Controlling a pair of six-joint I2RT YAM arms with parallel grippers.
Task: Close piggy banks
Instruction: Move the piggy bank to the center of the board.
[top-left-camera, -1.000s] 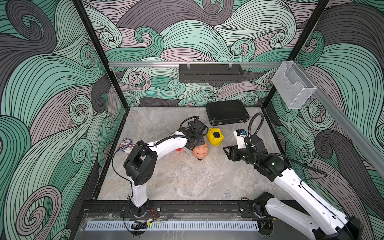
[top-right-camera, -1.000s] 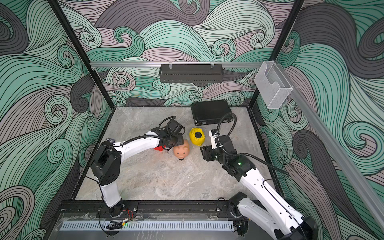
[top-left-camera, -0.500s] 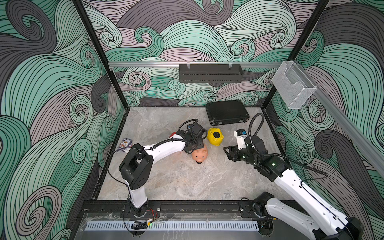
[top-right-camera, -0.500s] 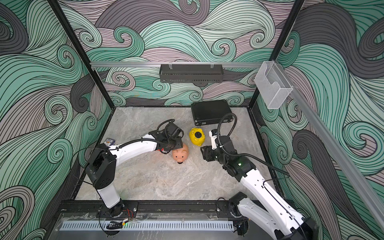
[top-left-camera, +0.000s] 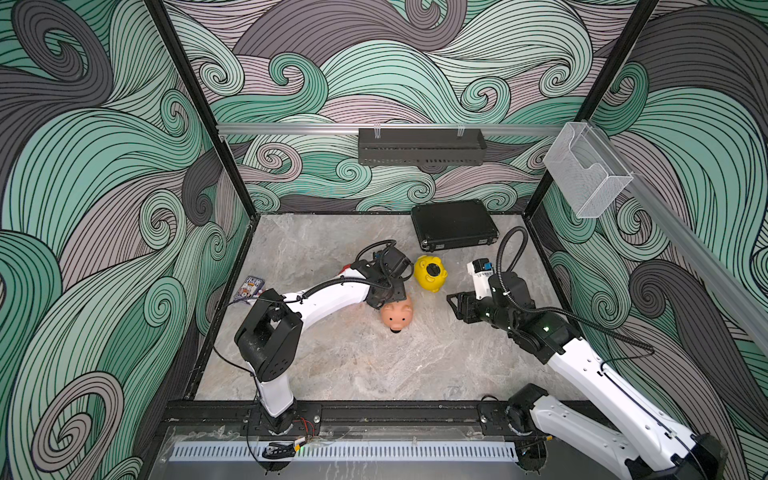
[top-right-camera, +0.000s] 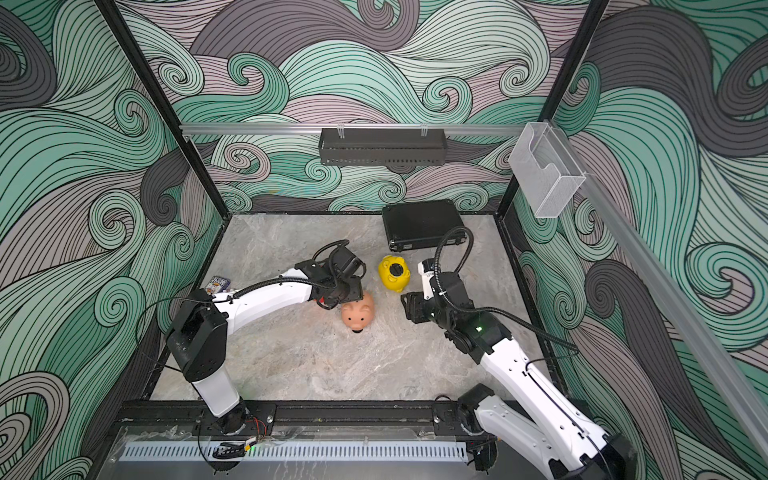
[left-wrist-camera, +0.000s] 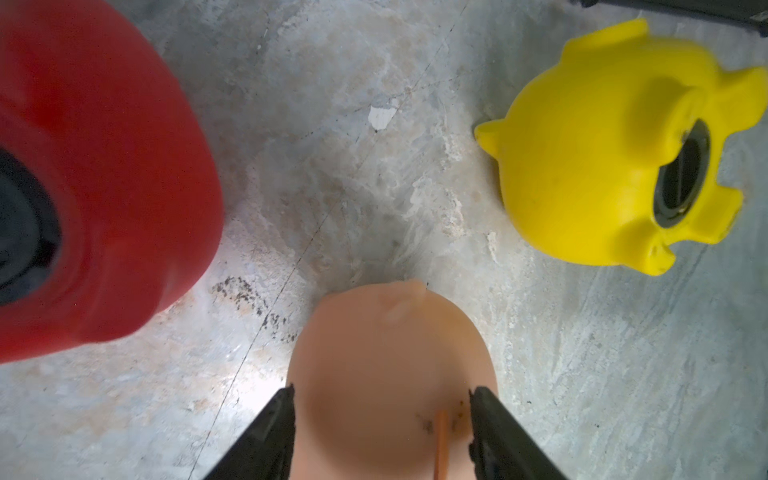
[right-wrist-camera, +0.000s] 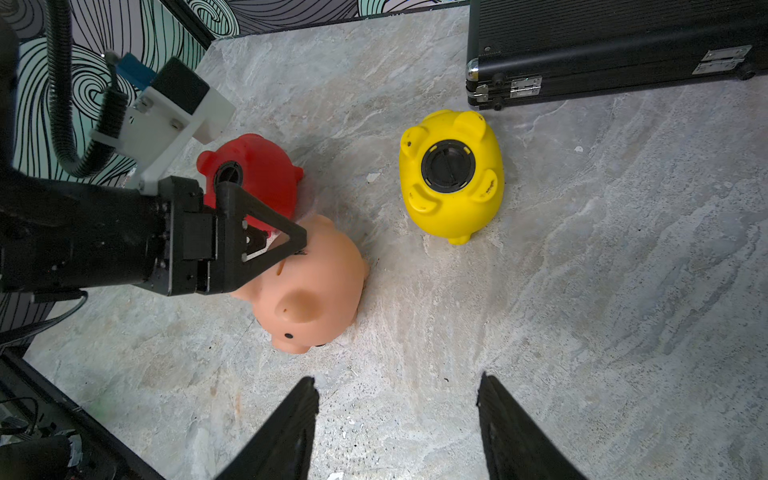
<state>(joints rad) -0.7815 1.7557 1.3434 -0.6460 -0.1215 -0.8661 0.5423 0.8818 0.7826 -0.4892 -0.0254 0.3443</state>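
Observation:
The peach-pink piggy bank (top-left-camera: 397, 318) (top-right-camera: 358, 313) stands on the marble floor with its snout toward the front. My left gripper (left-wrist-camera: 381, 399) (top-left-camera: 388, 299) straddles its back (left-wrist-camera: 390, 353) by the coin slot, one finger against each side. The yellow piggy bank (top-left-camera: 430, 274) (right-wrist-camera: 453, 174) lies belly up with a black plug in its hole. Behind the left wrist lies the red piggy bank (right-wrist-camera: 257, 166) (left-wrist-camera: 104, 166), its dark belly hole facing up. My right gripper (right-wrist-camera: 397, 386) (top-left-camera: 453, 301) hovers open and empty over bare floor, to the right of the peach-pink one.
A black rectangular case (top-left-camera: 455, 224) (right-wrist-camera: 615, 41) lies at the back right, just behind the yellow pig. A small card pack (top-left-camera: 252, 286) sits by the left wall. A black rack (top-left-camera: 419, 145) hangs on the back wall and a clear holder (top-left-camera: 586, 174) on the right rail.
My left arm has drawn the peach-pink pig a little toward the front and set it down with its snout forward. The right arm has not moved.

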